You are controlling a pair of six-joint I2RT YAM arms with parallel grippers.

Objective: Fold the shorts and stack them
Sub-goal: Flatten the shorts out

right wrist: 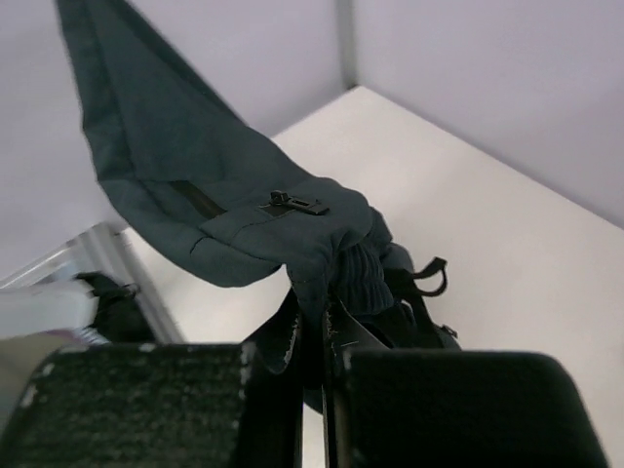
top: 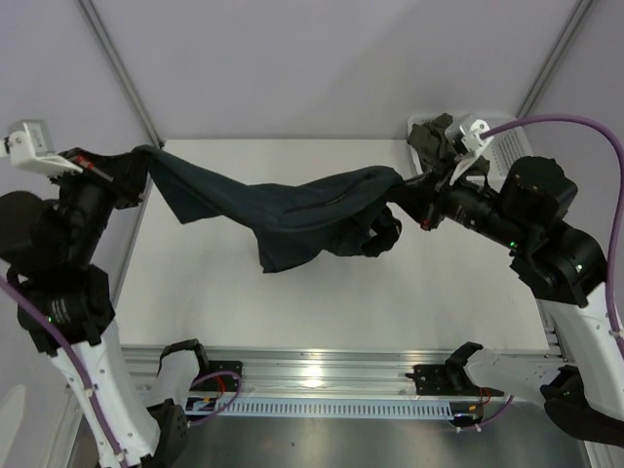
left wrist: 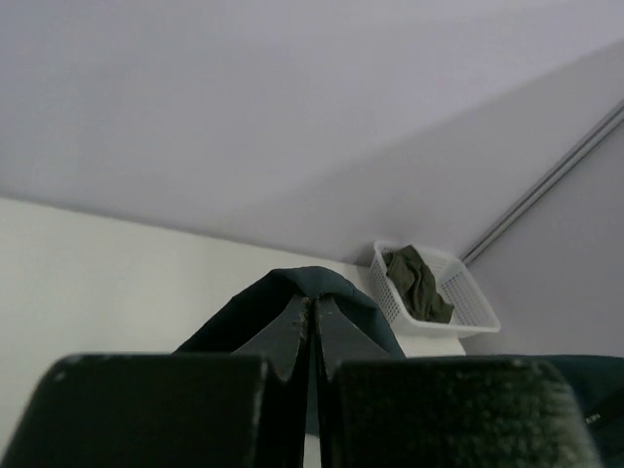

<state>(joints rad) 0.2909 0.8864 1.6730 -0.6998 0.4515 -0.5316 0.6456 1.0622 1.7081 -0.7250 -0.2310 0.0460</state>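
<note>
The dark teal-navy shorts [top: 283,210] hang stretched in the air between both arms above the white table [top: 292,302], sagging in the middle. My left gripper [top: 141,161] is shut on one end of the cloth at the far left; in the left wrist view the fabric [left wrist: 322,288] folds over my left gripper [left wrist: 314,310]. My right gripper [top: 405,187] is shut on the waistband end at the right. In the right wrist view the shorts [right wrist: 195,185] stretch away from my right gripper [right wrist: 327,317], with a zip pocket [right wrist: 292,204] and a black drawstring loop [right wrist: 429,278] showing.
A white basket [top: 487,146] holding an olive-grey garment [top: 429,136] stands at the table's far right corner; it also shows in the left wrist view as the basket [left wrist: 468,307]. Pale walls with grey frame posts close in the back and sides.
</note>
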